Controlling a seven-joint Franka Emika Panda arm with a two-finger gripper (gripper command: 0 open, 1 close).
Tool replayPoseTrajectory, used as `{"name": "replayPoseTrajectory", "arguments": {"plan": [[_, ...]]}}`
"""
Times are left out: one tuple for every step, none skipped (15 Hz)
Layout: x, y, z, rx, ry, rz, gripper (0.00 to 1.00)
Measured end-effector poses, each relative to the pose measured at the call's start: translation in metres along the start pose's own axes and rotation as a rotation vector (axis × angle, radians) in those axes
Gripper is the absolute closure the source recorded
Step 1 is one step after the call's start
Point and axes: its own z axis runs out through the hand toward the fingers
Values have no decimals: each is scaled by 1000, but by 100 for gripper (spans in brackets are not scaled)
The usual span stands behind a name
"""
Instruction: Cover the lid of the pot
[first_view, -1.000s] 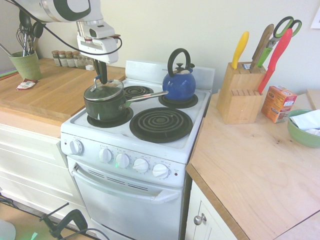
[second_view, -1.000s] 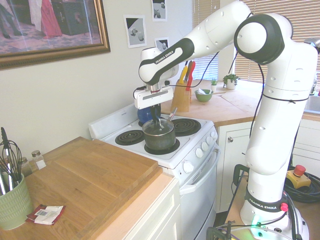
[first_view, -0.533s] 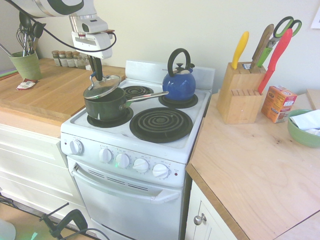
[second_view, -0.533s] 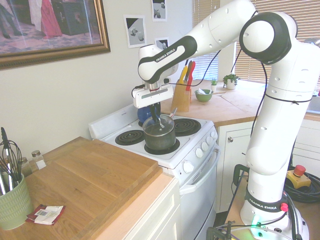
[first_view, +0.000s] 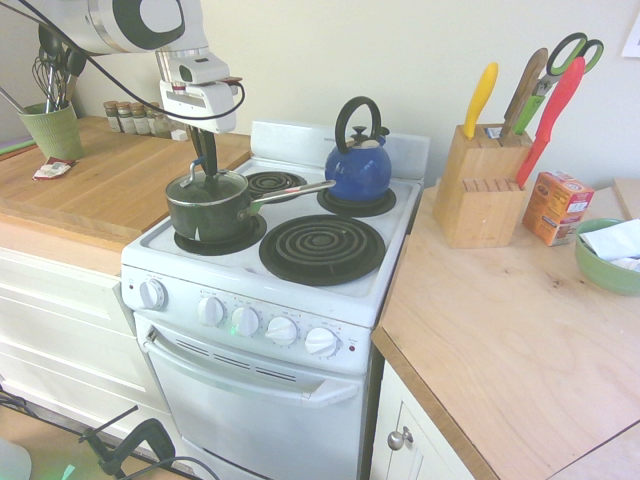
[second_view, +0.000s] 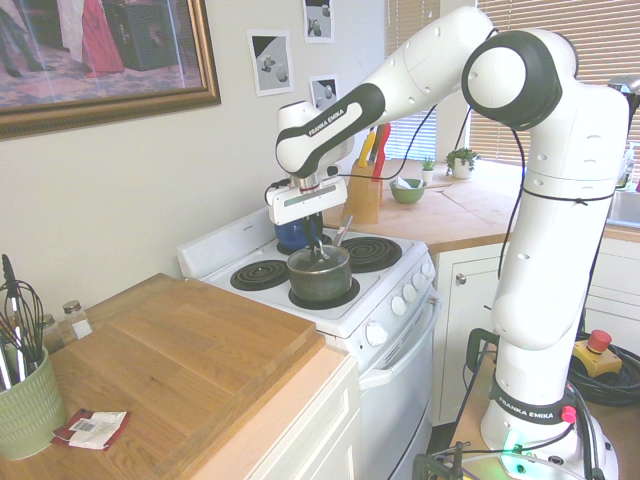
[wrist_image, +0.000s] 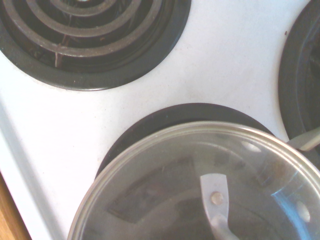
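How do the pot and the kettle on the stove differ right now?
Colour: the pot is dark green, nearly black; the kettle is blue.
Handle: the pot has a long straight silver one pointing toward the kettle; the kettle has a black loop arching over its top.
Place: the pot sits on a front burner, the kettle on a back one.
Contact: the gripper is at the pot's glass lid; nothing touches the kettle.
Both stand upright on coil burners.
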Motion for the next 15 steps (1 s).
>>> {"name": "replayPoseTrajectory", "arguments": {"plan": [[0,-1,0,0,0,-1,100],[-1,-1,0,0,0,-2,0],[-1,-1,0,0,0,-2,0],[-1,-1,0,0,0,-2,0],[-1,-1,0,0,0,-2,0],[-1,-1,0,0,0,-2,0],[-1,-1,0,-1,0,-2,0],[-1,-2,1,-1,-1,-3,0],[-1,-2,2,1,0,-4,0],[-1,-3,2,2,1,-4,0],[-1,-3,2,4,1,-4,0],[-1,-3,2,5,2,-4,0],[-1,-3,1,6,2,-4,0],[-1,-3,0,9,3,-4,0],[-2,-2,-4,14,2,-3,0]]}}
